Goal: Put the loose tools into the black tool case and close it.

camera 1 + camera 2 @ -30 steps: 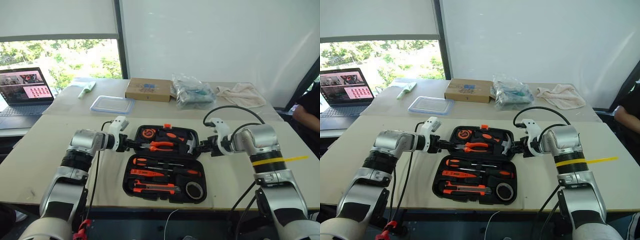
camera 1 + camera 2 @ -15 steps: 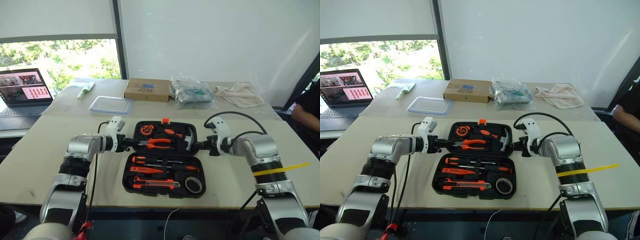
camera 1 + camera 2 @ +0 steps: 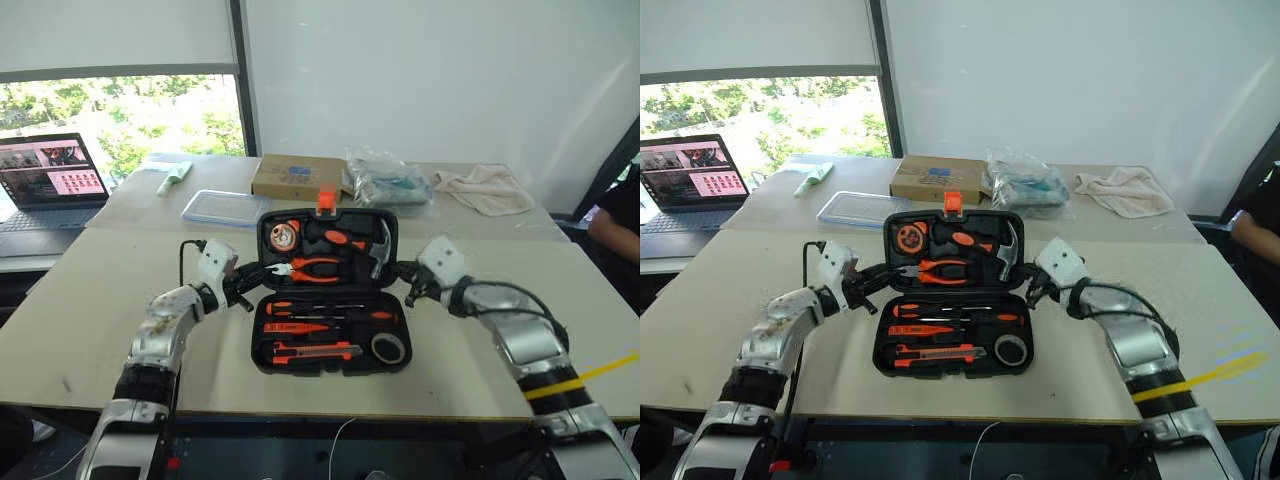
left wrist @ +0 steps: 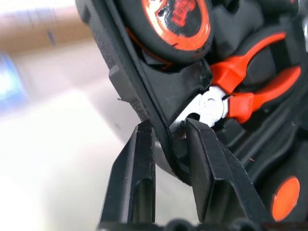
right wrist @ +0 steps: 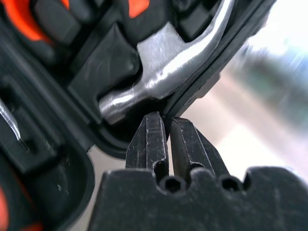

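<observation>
- Rectangular black plastic clamshell tool case lies on the beige table, its base tray slotting two long black-and-orange screwdrivers, utility knife and black tape roll
- Lid raised half upright, holding orange-handled pliers, steel hammer, round tape measure
- Left gripper pinches the lid's left rim; right gripper clamps its right rim

My two head eyes look forward and down over the desk, sharing the open case. Each wrist camera sits close against its lid edge.
</observation>
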Controlling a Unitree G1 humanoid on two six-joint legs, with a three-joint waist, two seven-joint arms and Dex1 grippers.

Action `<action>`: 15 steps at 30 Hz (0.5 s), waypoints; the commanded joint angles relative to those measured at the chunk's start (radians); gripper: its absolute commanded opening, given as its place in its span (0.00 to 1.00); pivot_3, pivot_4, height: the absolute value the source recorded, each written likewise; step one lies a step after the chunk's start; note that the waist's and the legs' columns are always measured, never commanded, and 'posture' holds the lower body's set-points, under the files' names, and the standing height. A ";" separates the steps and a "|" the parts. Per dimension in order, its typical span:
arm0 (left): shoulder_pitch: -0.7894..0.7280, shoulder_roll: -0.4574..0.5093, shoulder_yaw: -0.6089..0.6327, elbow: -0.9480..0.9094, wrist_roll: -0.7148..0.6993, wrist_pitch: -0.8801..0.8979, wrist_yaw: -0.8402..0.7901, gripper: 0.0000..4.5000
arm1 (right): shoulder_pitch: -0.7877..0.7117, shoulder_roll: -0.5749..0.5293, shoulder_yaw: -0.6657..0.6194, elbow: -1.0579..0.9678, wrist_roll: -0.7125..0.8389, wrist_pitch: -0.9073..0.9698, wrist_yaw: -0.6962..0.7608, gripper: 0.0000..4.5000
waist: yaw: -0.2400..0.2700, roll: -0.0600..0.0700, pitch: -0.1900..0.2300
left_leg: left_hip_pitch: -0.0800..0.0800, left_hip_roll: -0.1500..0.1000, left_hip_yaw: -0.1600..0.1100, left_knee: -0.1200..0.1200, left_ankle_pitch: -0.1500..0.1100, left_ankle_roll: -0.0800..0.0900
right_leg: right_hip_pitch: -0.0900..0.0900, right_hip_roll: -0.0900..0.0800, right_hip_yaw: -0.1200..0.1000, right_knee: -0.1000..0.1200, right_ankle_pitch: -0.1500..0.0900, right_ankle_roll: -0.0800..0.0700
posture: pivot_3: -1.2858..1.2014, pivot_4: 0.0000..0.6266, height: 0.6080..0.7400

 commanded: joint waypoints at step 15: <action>0.216 0.293 -0.097 0.294 0.254 -0.818 -0.004 0.55 | 0.235 -0.261 0.014 0.299 -0.531 -0.848 -0.367 0.53 | 0.006 0.002 -0.001 | 0.023 0.003 0.005 -0.003 -0.007 0.012 | 0.022 -0.005 -0.001 -0.010 -0.001 0.001 | 0.52 0.24 1.00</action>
